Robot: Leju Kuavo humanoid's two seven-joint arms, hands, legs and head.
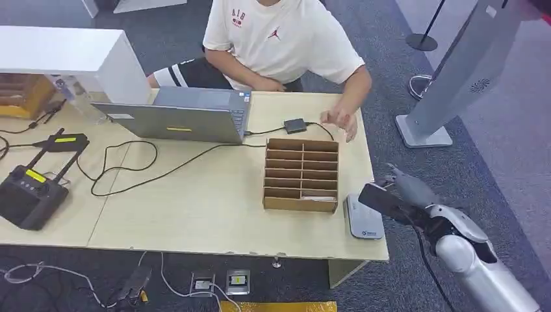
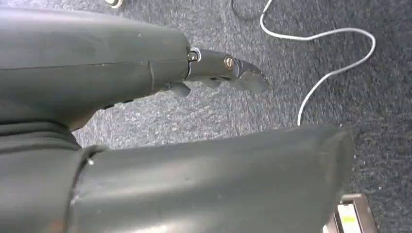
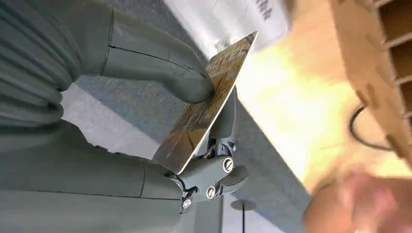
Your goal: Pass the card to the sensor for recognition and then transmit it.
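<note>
Right hand pinches the card between thumb and fingers, just beside the sensor, not yet over it. I judge reading and handover both pending. Left hand hangs empty, fingers loosely extended.

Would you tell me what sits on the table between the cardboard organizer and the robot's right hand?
The grey sensor pad lies between the cardboard organizer and the right hand, head view.
</note>
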